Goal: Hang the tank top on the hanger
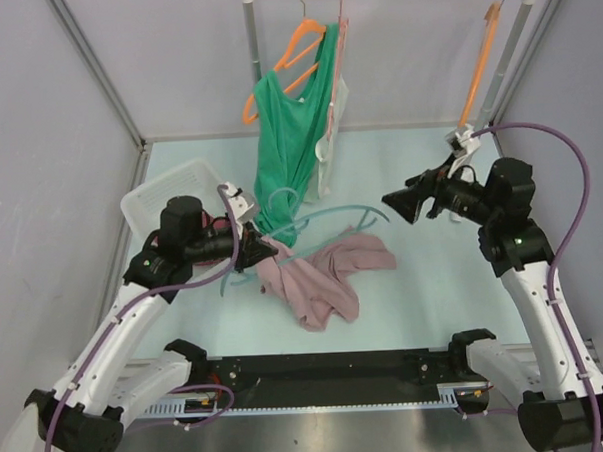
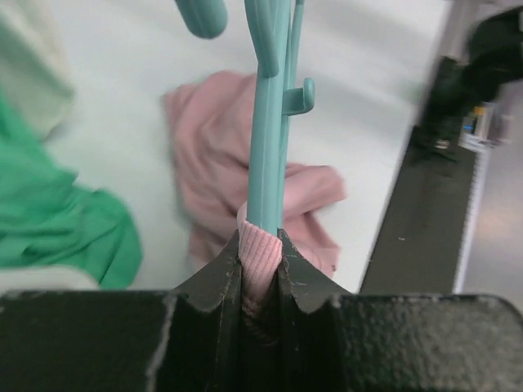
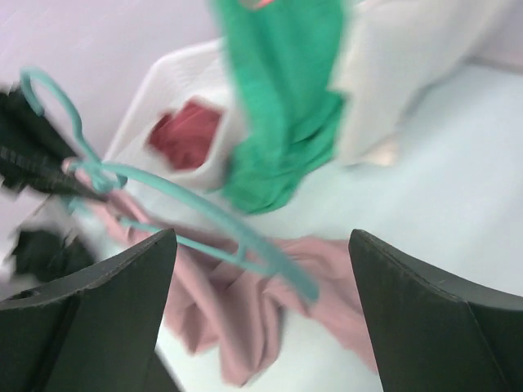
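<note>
Closest in, the left gripper [image 2: 260, 273] is clamped on a ribbed edge of the pink tank top [image 2: 216, 155] together with the teal hanger [image 2: 265, 139], whose arm seems to run inside that fold, though the jaws hide the join. Most of the tank top lies crumpled on the bench [image 1: 424, 291], near its middle, with the hanger's other arm stretching above it. Off to the right, the right gripper [image 1: 395, 208] hangs with jaws wide apart, holding nothing, pointing toward the hanger

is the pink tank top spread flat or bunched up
Bunched up: the tank top lies crumpled on the table, one edge pinched with the hanger in the left claw.
</note>
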{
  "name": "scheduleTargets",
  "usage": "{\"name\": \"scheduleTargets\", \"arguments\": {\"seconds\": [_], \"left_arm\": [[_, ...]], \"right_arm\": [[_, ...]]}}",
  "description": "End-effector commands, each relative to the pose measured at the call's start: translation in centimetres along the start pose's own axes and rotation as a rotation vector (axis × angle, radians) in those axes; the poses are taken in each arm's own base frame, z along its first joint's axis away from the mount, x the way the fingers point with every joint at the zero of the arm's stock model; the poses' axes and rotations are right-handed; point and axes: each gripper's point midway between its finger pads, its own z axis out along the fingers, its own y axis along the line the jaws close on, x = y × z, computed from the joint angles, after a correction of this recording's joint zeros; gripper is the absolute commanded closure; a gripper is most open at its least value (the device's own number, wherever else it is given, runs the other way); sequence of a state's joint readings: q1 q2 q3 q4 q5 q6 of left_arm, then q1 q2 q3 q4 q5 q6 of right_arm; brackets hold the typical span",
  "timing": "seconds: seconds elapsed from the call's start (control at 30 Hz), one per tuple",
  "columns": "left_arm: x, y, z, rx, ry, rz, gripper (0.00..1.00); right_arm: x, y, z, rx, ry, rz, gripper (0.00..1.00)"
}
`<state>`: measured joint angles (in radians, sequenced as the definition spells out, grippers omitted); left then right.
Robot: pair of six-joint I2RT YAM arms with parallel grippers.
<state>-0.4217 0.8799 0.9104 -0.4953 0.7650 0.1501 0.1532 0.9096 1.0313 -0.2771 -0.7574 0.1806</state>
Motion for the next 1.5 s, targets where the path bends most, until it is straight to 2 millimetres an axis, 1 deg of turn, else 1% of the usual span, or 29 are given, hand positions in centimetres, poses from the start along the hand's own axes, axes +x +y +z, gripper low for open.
{"name": "scheduleTargets", "arguments": {"seconds": [0.0, 0.03, 0.07, 0.1, 0.13, 0.17, 0.2, 0.23, 0.27, 0.3, 0.33, 0.37, 0.4, 0.43, 0.47, 0.53, 0.57, 0.6, 0.67, 0.7, 0.83, 0.87, 0.9, 0.97, 1.0, 1.03, 1.13, 1.27, 1.47], "left_arm": [[-1.3, 5.6, 0.2, -0.280, 0.008, -0.057, 1.00], [-1.9, 6.3, 0.0, -0.315, 0.004, -0.058, 1.00], [-1.9, 6.6, 0.1, -0.322, 0.016, -0.067, 1.00], [-1.6, 7.1, 0.6, -0.323, 0.035, -0.083, 1.00], [-1.8, 7.1, 0.7, -0.317, 0.037, -0.087, 1.00], [-2.1, 7.2, 0.9, -0.312, 0.032, -0.087, 1.00], [-1.9, 7.5, 1.2, -0.312, 0.037, -0.097, 1.00], [-1.7, 7.6, 1.4, -0.315, 0.040, -0.100, 1.00], [-1.5, 8.0, 1.3, -0.331, 0.044, -0.101, 1.00], [-1.3, 8.0, 1.3, -0.336, 0.046, -0.102, 1.00], [-0.6, 8.2, 1.3, -0.345, 0.055, -0.109, 1.00], [-0.5, 8.4, 1.3, -0.358, 0.049, -0.107, 1.00], [-0.4, 8.3, 1.1, -0.360, 0.044, -0.109, 1.00], [0.1, 8.3, 1.2, -0.360, 0.050, -0.115, 1.00], [0.2, 8.4, 1.2, -0.364, 0.046, -0.118, 1.00], [0.5, 8.2, 1.2, -0.361, 0.050, -0.123, 1.00], [0.7, 8.3, 1.2, -0.362, 0.051, -0.125, 1.00], [0.6, 8.2, 1.2, -0.363, 0.048, -0.126, 1.00], [0.8, 8.2, 1.2, -0.363, 0.048, -0.126, 1.00], [0.8, 8.1, 1.1, -0.365, 0.045, -0.126, 1.00], [0.8, 8.1, 1.0, -0.370, 0.041, -0.128, 1.00], [0.7, 8.1, 1.0, -0.368, 0.039, -0.128, 1.00], [0.7, 8.1, 1.0, -0.368, 0.039, -0.129, 1.00], [0.6, 8.0, 1.0, -0.366, 0.036, -0.130, 1.00], [0.4, 7.9, 0.9, -0.365, 0.030, -0.124, 1.00], [0.4, 7.9, 0.9, -0.366, 0.029, -0.126, 1.00], [0.3, 7.8, 0.7, -0.368, 0.023, -0.121, 1.00], [0.3, 7.8, 0.7, -0.370, 0.021, -0.120, 1.00], [0.2, 7.6, 0.7, -0.361, 0.016, -0.118, 1.00]], "right_arm": [[-5.1, -2.2, -2.7, 0.246, -0.180, 0.008, 0.10], [-4.0, -2.6, -2.6, 0.259, -0.172, 0.037, 0.11], [-3.3, -2.2, -2.5, 0.250, -0.173, 0.067, 0.12], [-3.0, -1.0, -2.5, 0.213, -0.190, 0.055, 0.13], [-0.6, -1.3, -1.9, 0.212, -0.153, 0.085, 0.13], [1.0, 0.8, -0.8, 0.146, -0.115, 0.093, 0.15], [2.8, 1.5, -0.3, 0.131, -0.075, 0.103, 0.16], [4.0, 0.9, 0.0, 0.195, -0.069, 0.109, 0.16], [8.1, 3.5, 1.4, 0.122, 0.026, 0.111, 0.18], [9.7, 4.2, 1.8, 0.124, 0.052, 0.121, 0.19], [11.1, 4.1, 2.4, 0.174, 0.062, 0.125, 0.21], [14.1, 6.4, 3.1, 0.120, 0.118, 0.115, 0.23], [15.0, 7.1, 3.4, 0.136, 0.121, 0.128, 0.24], [16.8, 7.7, 4.2, 0.140, 0.163, 0.125, 0.25], [17.8, 10.3, 4.6, 0.071, 0.179, 0.121, 0.30], [19.1, 12.3, 5.7, 0.036, 0.202, 0.126, 0.33], [20.2, 13.5, 6.9, 0.010, 0.222, 0.128, 0.34], [21.0, 15.1, 7.3, -0.034, 0.249, 0.135, 0.35], [22.6, 16.4, 8.5, -0.064, 0.286, 0.160, 0.37], [23.0, 17.4, 8.7, -0.087, 0.295, 0.168, 0.37], [24.2, 19.2, 10.1, -0.124, 0.317, 0.181, 0.41], [24.4, 19.6, 10.3, -0.132, 0.323, 0.193, 0.41], [25.6, 19.7, 10.8, -0.128, 0.351, 0.187, 0.42], [25.9, 20.3, 11.4, -0.148, 0.353, 0.200, 0.44], [26.8, 20.3, 11.8, -0.142, 0.373, 0.198, 0.44], [27.1, 20.2, 12.0, -0.129, 0.372, 0.197, 0.44], [28.6, 18.5, 13.1, -0.031, 0.379, 0.203, 0.46], [29.1, 16.1, 13.3, 0.103, 0.370, 0.191, 0.47], [30.5, 15.0, 13.7, 0.149, 0.388, 0.178, 0.46]]}}
